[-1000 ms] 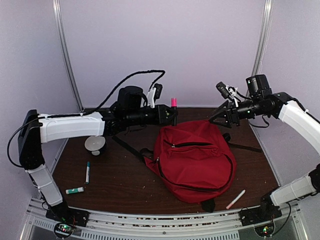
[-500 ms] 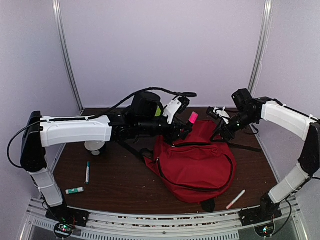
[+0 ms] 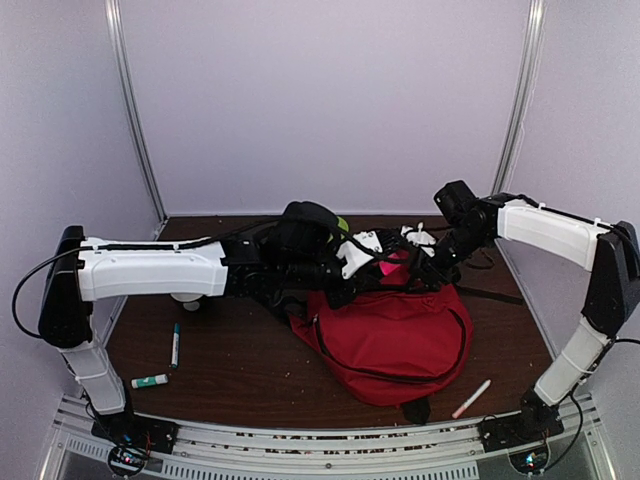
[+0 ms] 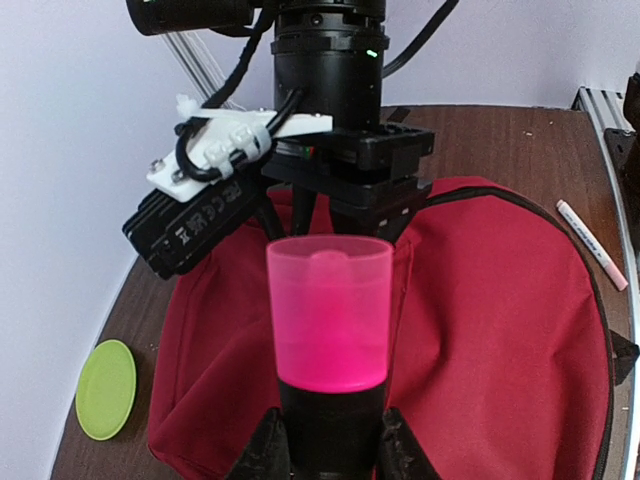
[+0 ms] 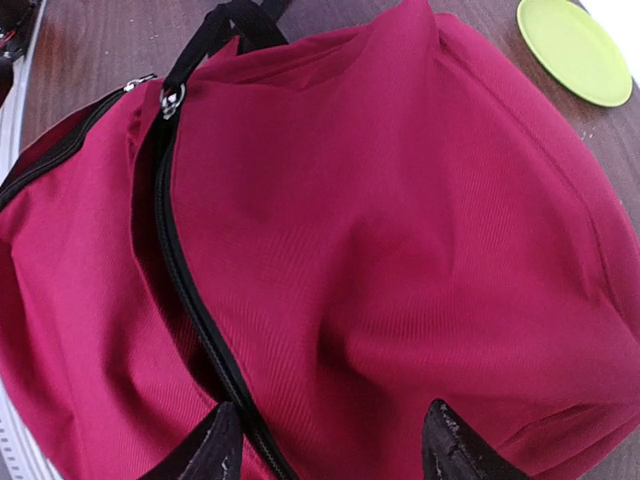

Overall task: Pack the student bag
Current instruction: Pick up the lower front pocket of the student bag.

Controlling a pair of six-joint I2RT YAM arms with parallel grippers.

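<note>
Table: dark brown wood, arm bases at near edge.
White pen: near right, lying slantwise just off the bag's near-right edge.
Glue stick: near left, green & white, lying flat.
Teal pen: left side, a bit farther than glue stick, apart from it.
Student bag: red, lying flat mid-right on table. Black zip runs across its top. Far end sits under both grippers. Zipped or open: can't tell.
White round thing: left, mostly hidden under L arm.
Left gripper: closed on pink-capped marker, black body betw. the fingers, cap pointing out ahead. Held over bag's far-left part.
Right gripper: jaws spread, holding nothing, low over bag's far end. Zip passes betw. the fingertips, close to one. Touching cloth or not: can't tell.
Both grippers: facing each other, close, above bag's far end.
Green disc: flat on table, just beyond bag's far edge.
</note>
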